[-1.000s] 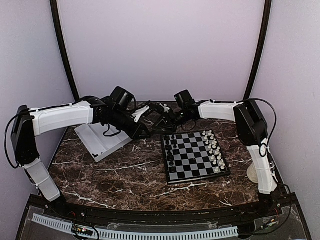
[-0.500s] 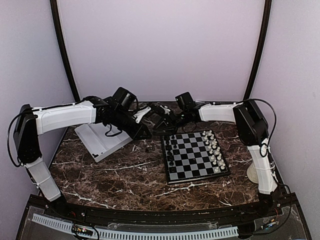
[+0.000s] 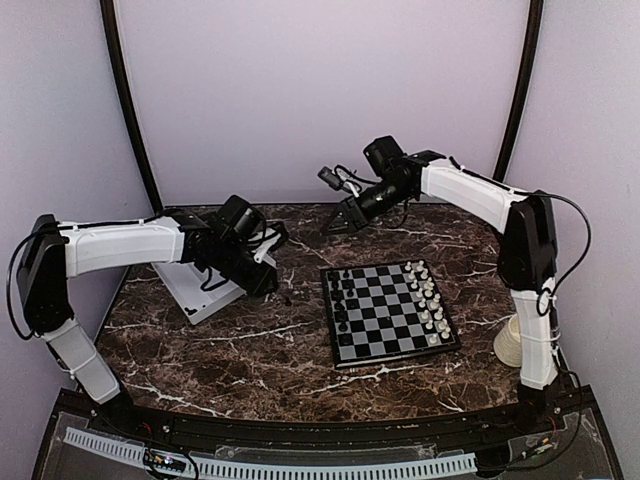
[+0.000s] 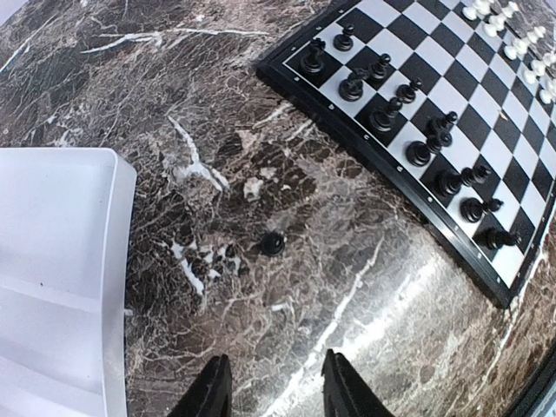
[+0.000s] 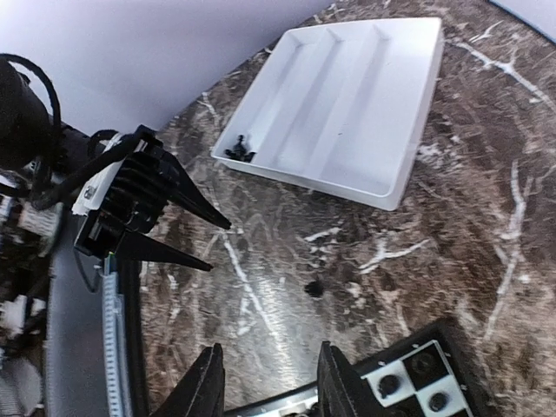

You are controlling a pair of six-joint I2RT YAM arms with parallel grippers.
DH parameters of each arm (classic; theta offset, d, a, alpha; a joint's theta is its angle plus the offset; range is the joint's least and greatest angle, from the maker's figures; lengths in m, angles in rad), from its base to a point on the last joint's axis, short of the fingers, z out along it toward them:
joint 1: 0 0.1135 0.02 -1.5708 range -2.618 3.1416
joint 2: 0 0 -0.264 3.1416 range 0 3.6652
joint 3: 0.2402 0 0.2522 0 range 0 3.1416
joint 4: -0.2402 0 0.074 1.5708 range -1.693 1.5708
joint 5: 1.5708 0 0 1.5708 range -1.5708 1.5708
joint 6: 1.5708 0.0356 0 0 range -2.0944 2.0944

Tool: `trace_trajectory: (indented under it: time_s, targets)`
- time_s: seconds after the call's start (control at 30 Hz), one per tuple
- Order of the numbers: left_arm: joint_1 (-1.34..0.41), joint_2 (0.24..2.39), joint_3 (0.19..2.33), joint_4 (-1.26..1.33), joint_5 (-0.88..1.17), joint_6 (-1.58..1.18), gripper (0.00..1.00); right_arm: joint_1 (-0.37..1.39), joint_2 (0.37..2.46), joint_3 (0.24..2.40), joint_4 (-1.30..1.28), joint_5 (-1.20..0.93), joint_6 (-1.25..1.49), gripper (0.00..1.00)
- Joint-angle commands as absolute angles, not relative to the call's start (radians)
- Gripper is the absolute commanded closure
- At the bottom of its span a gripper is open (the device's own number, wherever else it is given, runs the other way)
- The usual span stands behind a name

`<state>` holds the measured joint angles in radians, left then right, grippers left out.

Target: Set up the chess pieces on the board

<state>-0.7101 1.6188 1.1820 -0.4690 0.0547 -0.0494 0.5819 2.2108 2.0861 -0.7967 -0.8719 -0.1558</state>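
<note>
Out on the marble (image 4: 217, 104) between white tray (image 4: 52, 261) and board (image 4: 486, 113), one stray black piece (image 4: 273, 244) sits alone, most other black chess pieces (image 4: 418, 154) lined up along the board's edge. Left gripper (image 4: 269, 391) hovers just short of it, fingers apart and empty; right gripper (image 5: 265, 382) hangs high, parted too. Pick-up step, I'd say: left must drop, straddle the stray and pinch
</note>
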Motion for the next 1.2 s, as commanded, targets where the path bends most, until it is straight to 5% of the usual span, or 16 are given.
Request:
trace_trajectory:
  time_s: [0.0,0.5,1.17]
  targets:
    - [-0.701,1.716,1.253,-0.485,0.079,-0.119,0.64,0.589,2.081,2.011,-0.866,-0.575,-0.346,0.62]
    - [-0.699,1.977,1.447,-0.554,0.06,-0.191,0.74,0.58,1.819,1.742,-0.773,-0.331,-0.406,0.61]
    - [-0.689,2.05,1.515,-0.606,0.106,-0.177,0.87,0.575,1.833,1.737,-0.772,-0.315,-0.412,0.61]
